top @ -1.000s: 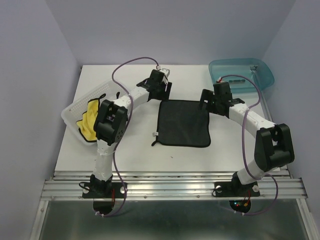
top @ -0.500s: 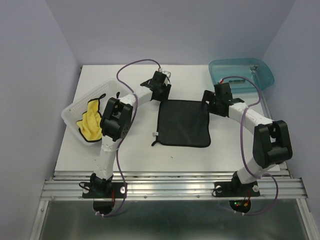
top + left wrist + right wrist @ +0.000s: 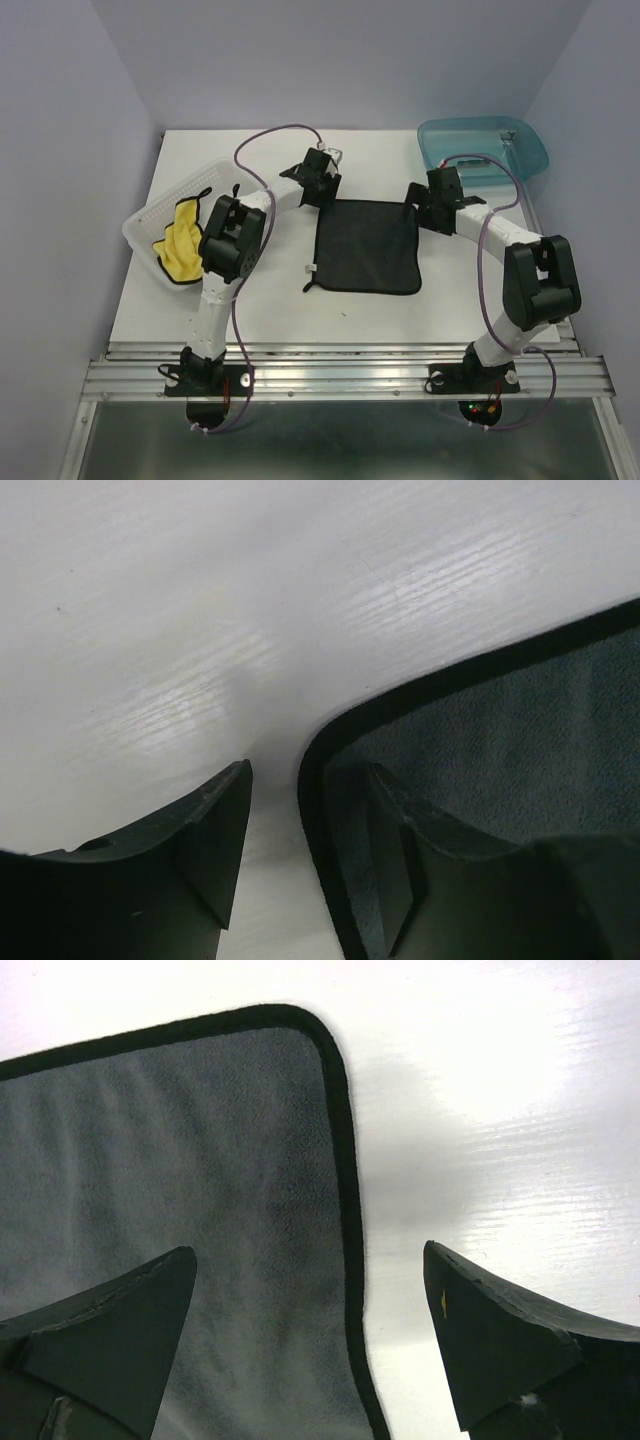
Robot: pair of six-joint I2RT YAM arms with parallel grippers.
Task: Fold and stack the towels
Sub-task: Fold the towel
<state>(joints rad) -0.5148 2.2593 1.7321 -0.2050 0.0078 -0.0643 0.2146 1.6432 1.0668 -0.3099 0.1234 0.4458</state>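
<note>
Left pincer [image 3: 305, 785] stood narrowly open astride a corner of black square cloth towel [image 3: 367, 245] | right pincer [image 3: 310, 1265] gaped wide above another corner

The left arm [image 3: 205, 320] and right arm [image 3: 496, 233] have white tube links and bulky black joint housings. 1 purple cable [image 3: 262, 134] loops along each. Black bases [image 3: 205, 376] bolt to a ribbed aluminium rail [image 3: 340, 378] at the bench's near edge. The fingers [image 3: 195, 835] are matte black wedges; 1 bears a small yellow mark [image 3: 443, 1303].
</note>
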